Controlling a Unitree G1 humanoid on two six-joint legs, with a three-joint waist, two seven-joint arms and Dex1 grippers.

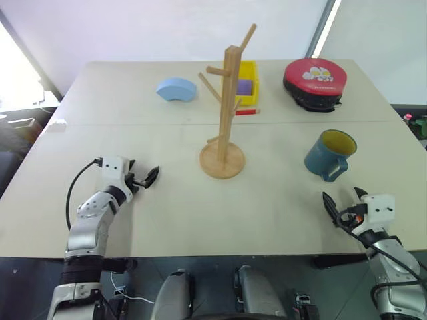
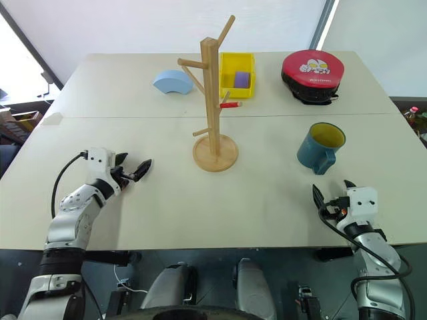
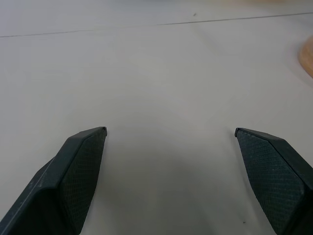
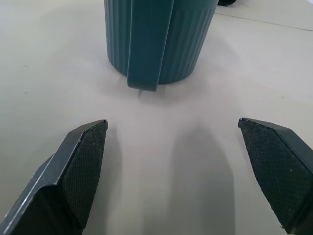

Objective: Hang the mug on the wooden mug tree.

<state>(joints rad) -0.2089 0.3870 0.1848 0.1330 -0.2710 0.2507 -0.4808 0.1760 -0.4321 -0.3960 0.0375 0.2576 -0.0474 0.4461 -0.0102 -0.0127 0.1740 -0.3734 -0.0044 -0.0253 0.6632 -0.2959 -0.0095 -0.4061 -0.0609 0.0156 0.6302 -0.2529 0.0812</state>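
Right hand [image 4: 173, 161], spread empty, faces mug [image 4: 159, 39] standing apparently near.

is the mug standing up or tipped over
Standing up. The mug sits on its base on the table, yellow inside facing up, handle toward the open right hand.

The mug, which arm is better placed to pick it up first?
Probably the right. The mug stands upright on the robot's right side of the table, just ahead of the right gripper, whose open fingers face its handle. The left gripper sits across the table, beyond the wooden mug tree.
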